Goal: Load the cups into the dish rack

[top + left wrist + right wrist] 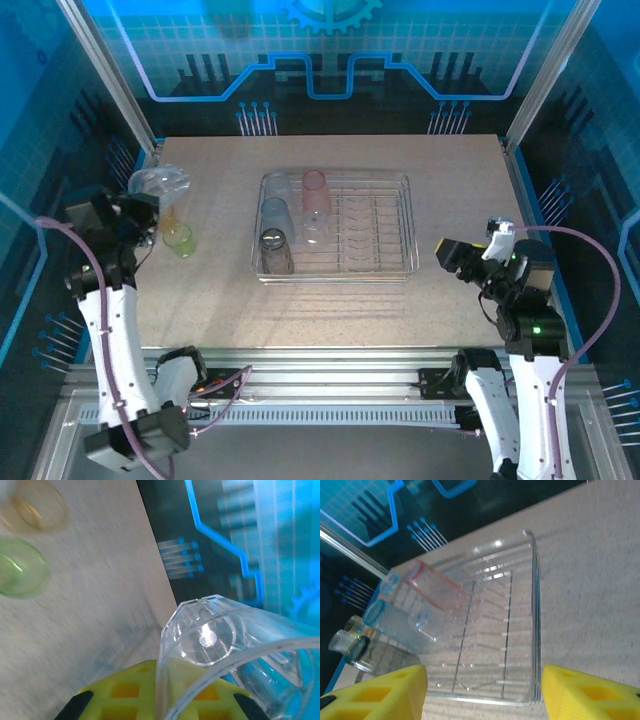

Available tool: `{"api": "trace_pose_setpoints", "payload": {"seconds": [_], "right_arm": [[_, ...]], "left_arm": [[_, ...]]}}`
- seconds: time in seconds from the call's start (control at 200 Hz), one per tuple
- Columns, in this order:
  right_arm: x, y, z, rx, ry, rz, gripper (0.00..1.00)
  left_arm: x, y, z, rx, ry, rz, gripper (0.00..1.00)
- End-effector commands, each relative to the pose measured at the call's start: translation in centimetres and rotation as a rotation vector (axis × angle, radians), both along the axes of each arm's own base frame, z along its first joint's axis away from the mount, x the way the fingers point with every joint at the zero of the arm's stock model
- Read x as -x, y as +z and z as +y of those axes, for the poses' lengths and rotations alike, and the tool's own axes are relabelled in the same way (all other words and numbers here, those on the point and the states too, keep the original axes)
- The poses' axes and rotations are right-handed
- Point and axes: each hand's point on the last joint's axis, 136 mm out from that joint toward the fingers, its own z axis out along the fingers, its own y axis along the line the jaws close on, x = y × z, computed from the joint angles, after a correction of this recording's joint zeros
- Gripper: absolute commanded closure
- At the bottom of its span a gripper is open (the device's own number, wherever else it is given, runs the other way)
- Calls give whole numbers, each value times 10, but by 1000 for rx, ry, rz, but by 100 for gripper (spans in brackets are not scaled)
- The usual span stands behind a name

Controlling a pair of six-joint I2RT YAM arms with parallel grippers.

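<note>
1. The table (220, 300) was shown with the dish rack (375, 235) set at its centre.
2. The left gripper (148, 205) was closed on a clear cup (225, 645), raised above the table's left side.
3. The right gripper (485, 695) was held open and empty, just right of the rack.
4. A pink cup (316, 192), a pale blue cup (274, 215) and a grey cup (276, 250) were seen at the rack's left end.
5. A yellow-green cup (181, 240) and an amber cup (37, 505) were seen on the table, near the left gripper.
</note>
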Motion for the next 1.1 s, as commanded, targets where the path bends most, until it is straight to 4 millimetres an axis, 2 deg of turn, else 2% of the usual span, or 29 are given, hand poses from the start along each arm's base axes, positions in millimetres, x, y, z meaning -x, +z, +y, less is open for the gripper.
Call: {"api": "trace_pose_setpoints", "payload": {"seconds": [0.0, 0.125, 0.285, 0.37, 0.47, 0.625, 0.7, 0.886, 0.966, 1.096], "right_arm": [[-7, 47, -6, 36, -37, -154, 36], [-12, 62, 5, 4, 28, -135, 25], [-27, 69, 34, -151, 187, -14, 23], [-34, 81, 52, -264, 280, -28, 23], [-40, 97, 72, -344, 378, -60, 23], [-47, 113, 110, -382, 517, -80, 20], [-52, 120, 124, -401, 560, -103, 12], [-70, 129, 143, -447, 598, -159, 8], [-77, 132, 148, -459, 615, -171, 0], [-90, 136, 156, -489, 634, -192, 0]], "left_arm": [[-27, 26, -50, 128, -155, -124, 100], [-52, 29, -110, 207, -339, -167, 100], [-73, 36, -188, 325, -587, -239, 100], [-78, 41, -222, 356, -691, -282, 100], [-81, 45, -251, 402, -787, -338, 100], [-81, 50, -281, 453, -889, -405, 100], [-79, 50, -291, 454, -918, -409, 100], [-74, 47, -306, 446, -958, -400, 100], [-71, 47, -312, 444, -982, -399, 100], [-66, 47, -321, 440, -1009, -400, 100]]}}
